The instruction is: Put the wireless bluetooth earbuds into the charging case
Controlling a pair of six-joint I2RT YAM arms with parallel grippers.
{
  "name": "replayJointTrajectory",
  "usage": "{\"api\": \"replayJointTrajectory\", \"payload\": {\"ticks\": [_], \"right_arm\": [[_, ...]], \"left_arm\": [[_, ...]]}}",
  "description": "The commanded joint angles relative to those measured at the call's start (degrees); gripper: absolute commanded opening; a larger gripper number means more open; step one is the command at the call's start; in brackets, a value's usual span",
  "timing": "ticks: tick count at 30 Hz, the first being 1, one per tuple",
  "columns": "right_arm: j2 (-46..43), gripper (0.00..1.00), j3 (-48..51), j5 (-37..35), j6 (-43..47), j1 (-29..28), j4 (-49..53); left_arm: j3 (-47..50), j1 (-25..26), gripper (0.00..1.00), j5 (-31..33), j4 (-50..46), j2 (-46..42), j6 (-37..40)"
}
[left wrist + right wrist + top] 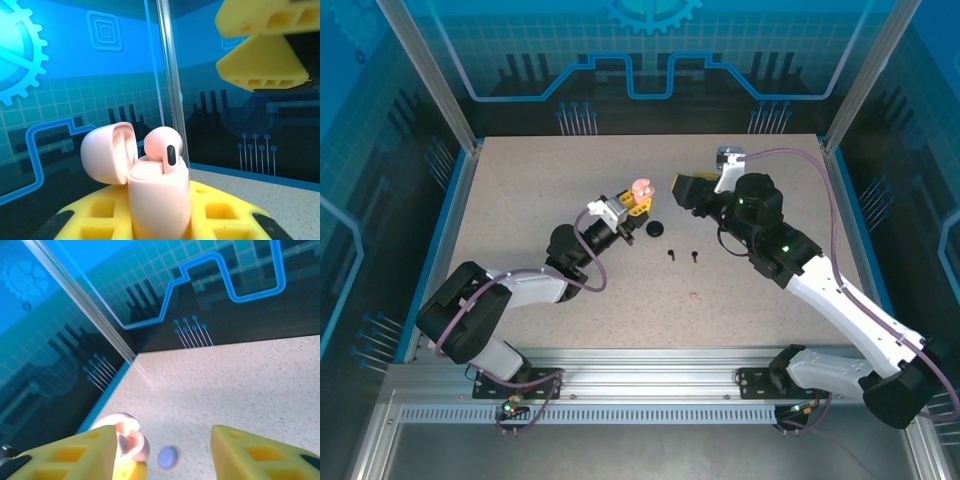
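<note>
Pink case [160, 200], lid up with one pink earbud [167, 150] seated, is clenched in my left end effector [632, 205]; right end effector [172, 440] hangs released.

The top camera looked down on the table [520, 220]; both wrist cameras sat close beside the pink case [160, 200], sharing it.
</note>
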State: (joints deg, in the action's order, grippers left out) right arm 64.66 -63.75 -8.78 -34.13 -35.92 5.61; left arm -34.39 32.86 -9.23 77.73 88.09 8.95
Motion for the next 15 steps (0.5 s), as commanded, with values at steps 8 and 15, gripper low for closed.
{"api": "replayJointTrajectory", "payload": {"ticks": [8, 15], "right_arm": [[7.2, 0.32, -5.4, 6.5, 0.7, 0.7, 3.5], [10.9, 0.28, -6.7, 8.2, 0.1, 0.6, 2.3]], "left_arm": [[1.7, 0.4, 0.0, -1.8, 2.5, -2.1, -2.3], [1.6, 0.4, 0.0, -2.4, 2.4, -1.9, -2.6]]}}
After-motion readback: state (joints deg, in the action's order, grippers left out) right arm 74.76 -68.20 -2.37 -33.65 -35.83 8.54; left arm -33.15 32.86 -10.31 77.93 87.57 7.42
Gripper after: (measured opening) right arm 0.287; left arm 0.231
